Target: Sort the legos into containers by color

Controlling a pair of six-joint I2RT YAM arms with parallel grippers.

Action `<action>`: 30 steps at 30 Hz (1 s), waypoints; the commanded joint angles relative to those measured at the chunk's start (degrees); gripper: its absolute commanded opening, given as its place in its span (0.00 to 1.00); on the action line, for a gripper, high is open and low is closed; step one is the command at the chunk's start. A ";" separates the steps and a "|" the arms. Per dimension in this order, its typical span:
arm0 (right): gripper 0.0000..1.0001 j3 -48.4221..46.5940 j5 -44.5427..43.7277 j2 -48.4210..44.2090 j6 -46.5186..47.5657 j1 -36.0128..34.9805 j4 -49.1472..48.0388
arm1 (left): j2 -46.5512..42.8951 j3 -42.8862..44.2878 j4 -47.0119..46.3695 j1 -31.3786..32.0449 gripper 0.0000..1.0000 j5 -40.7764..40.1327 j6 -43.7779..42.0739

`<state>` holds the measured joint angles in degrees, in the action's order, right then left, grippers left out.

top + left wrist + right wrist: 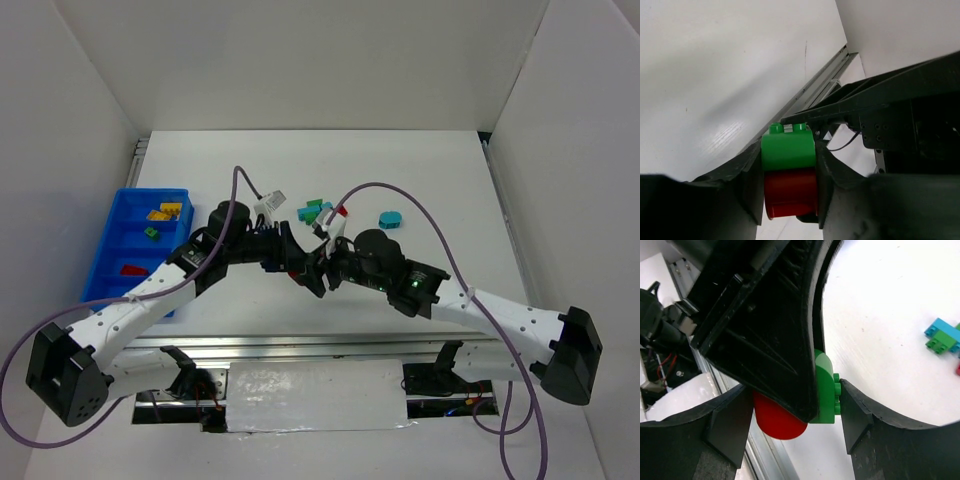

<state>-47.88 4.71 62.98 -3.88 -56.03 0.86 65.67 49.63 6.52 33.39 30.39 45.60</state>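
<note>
Left wrist view: left gripper (789, 175) fingers (832, 175) pinch a green brick (788, 150) stuck on a red brick (790, 195).
Right wrist view: right gripper (795, 412) fingers (860, 420) squeeze the same pair, one on the green studs.
Top external view: bricks held mid-table, away from the blue tray (105, 250).

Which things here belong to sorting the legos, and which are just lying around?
Job: joined green and red plastic bricks; loose teal, green and red bricks; rounded teal brick; blue plastic divided tray.
Lying about: purple cables; silvery sheet.

White tabletop (440, 180) between plain white walls (300, 60) on three sides, aluminium rail (300, 344) along its near edge.
</note>
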 commanded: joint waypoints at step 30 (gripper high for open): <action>0.84 4.81 54.69 -9.64 -15.27 21.67 -9.72 | -9.86 1.35 -8.89 1.33 0.00 24.27 -20.56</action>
<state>-43.86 50.96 51.96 -14.35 -34.70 -1.41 57.80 52.01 5.13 34.33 47.90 25.69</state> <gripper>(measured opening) 0.866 0.484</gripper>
